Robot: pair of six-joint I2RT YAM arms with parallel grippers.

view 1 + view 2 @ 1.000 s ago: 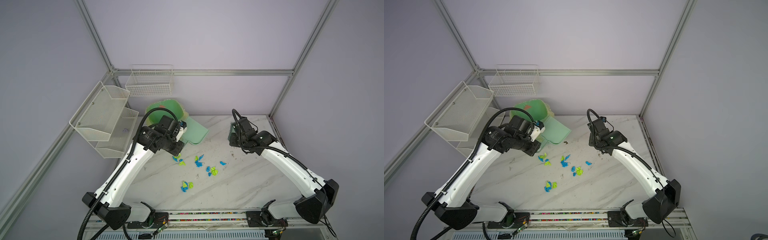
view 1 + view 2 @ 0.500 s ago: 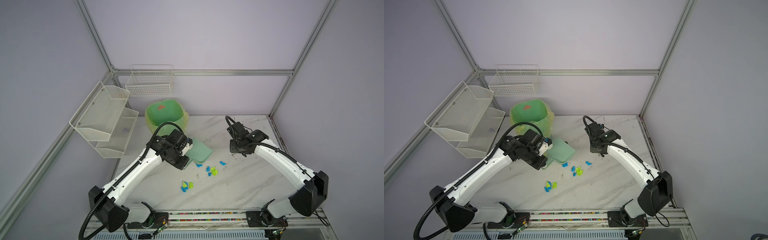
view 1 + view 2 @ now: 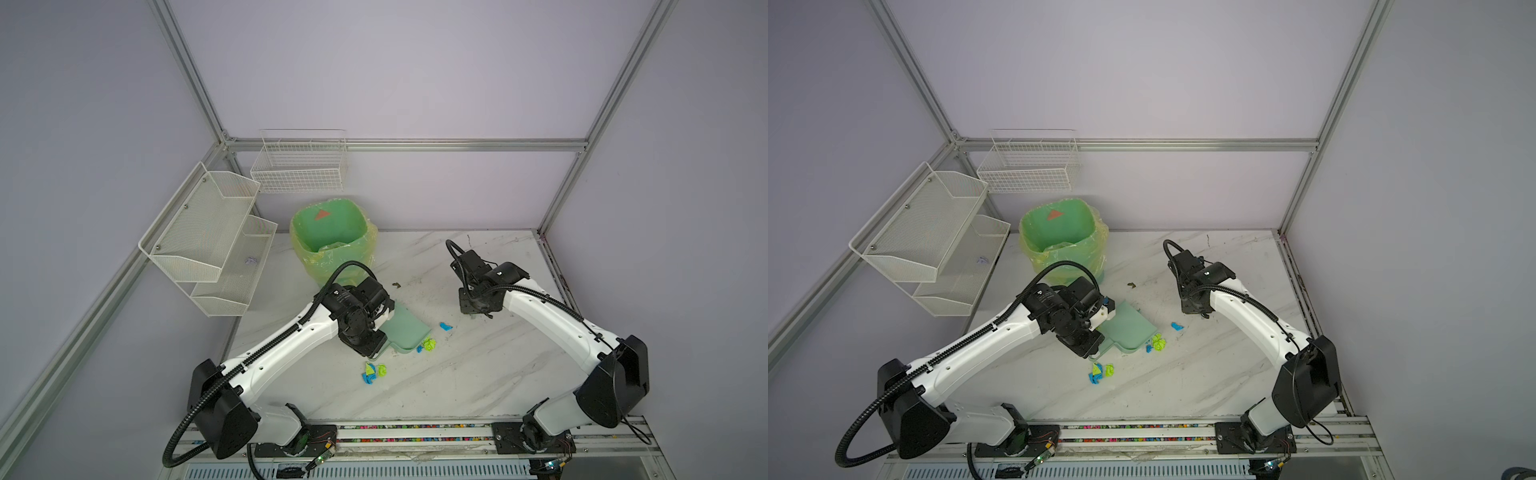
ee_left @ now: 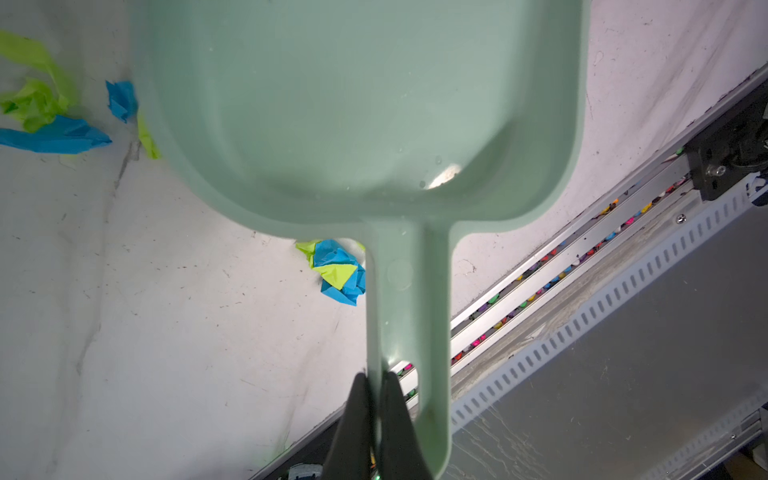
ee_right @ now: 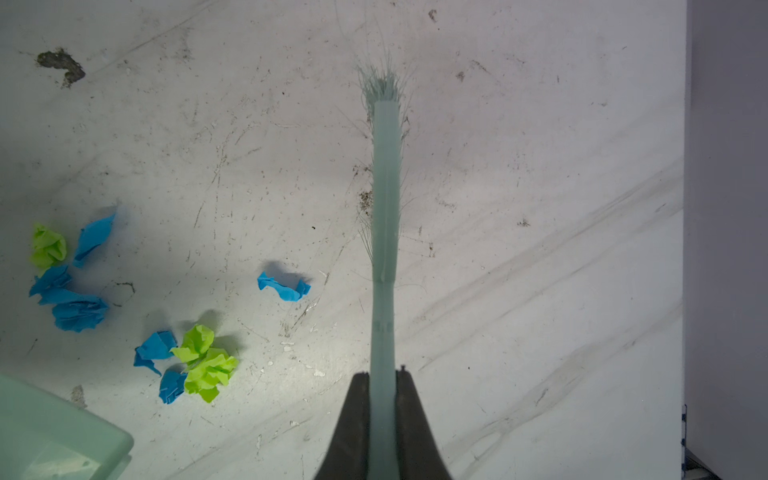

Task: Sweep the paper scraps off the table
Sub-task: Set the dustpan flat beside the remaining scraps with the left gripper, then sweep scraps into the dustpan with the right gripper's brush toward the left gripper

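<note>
Two grippers: each clenched on a cleaning tool over the table (image 3: 478,374).
Left gripper (image 4: 376,380): jaws pinch one edge of the looped handle of a pale green dustpan (image 4: 357,104), whose pan points away from the wrist and sits low over the marble. Whether it touches the surface cannot be told.
Right gripper (image 5: 382,376): jaws closed on the slim handle of a pale green brush (image 5: 386,187) — bristles splayed at the far end, close above the scuffed top.
Paper scraps (image 5: 203,361): blue and yellow-green wads lie loose on the table. One cluster sits just beside the dustpan's corner, and a lone blue wad (image 3: 446,326) lies between dustpan and brush. A second small cluster (image 3: 374,372) lies nearer the front rail, by the dustpan handle.
Bin (image 3: 316,266): green-lined, standing at the back of the table behind the left arm — a red-orange scrap (image 3: 322,214) shows inside.
Walls: white mesh shelves (image 3: 208,224) on the left and a wire basket (image 3: 299,166) at the back.
</note>
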